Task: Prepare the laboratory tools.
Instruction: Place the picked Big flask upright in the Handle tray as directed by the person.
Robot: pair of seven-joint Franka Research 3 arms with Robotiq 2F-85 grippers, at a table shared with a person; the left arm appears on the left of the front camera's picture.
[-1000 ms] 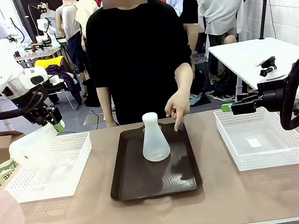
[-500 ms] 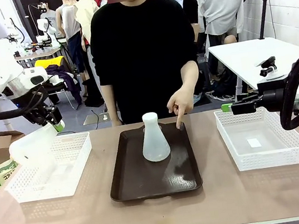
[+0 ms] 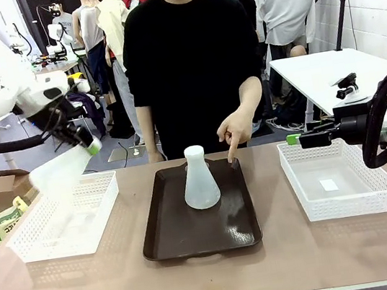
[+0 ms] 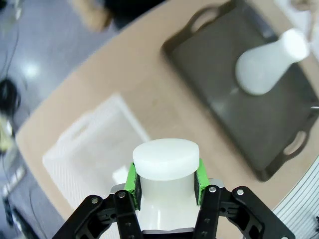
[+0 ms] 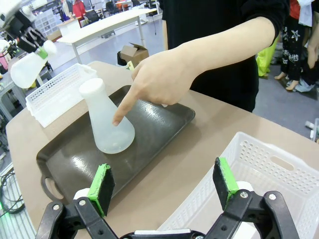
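- The right gripper (image 5: pixel 162 191) is hanging with its jaws spread wide and nothing between its green pads (image 5: pixel 101 188), over the near rim of the right white basket (image 5: pixel 279 172); in the front view the right gripper (image 3: pixel 296 140) is sitting level above that basket's (image 3: pixel 341 199) left edge.
- The left gripper (image 4: pixel 166 180) is clamping the neck of one frosted conical flask (image 4: pixel 166 172), its green pads (image 4: pixel 131 178) pressing on both sides just below the flat mouth.
- In the front view this held flask (image 3: pixel 61 174) is lying tilted in the air, neck up toward the left gripper (image 3: pixel 92 145) and wide base down to the left, above the far edge of the left white basket (image 3: pixel 64 217) and not touching it.
- The dark brown tray (image 3: pixel 170 240) is lying in the middle of the table (image 3: pixel 213 273), between the two baskets.
- The second flask (image 3: pixel 199 180) is standing upright on the far half of the tray, apart from both grippers.
- The person's hand (image 3: pixel 235 130) is pointing one finger down just beside that flask, over the tray's far right corner; whether the fingertip is touching the tray I cannot tell.
- In the right wrist view the same hand (image 5: pixel 159 79) is hovering close to the standing flask (image 5: pixel 106 119), the finger near its side.
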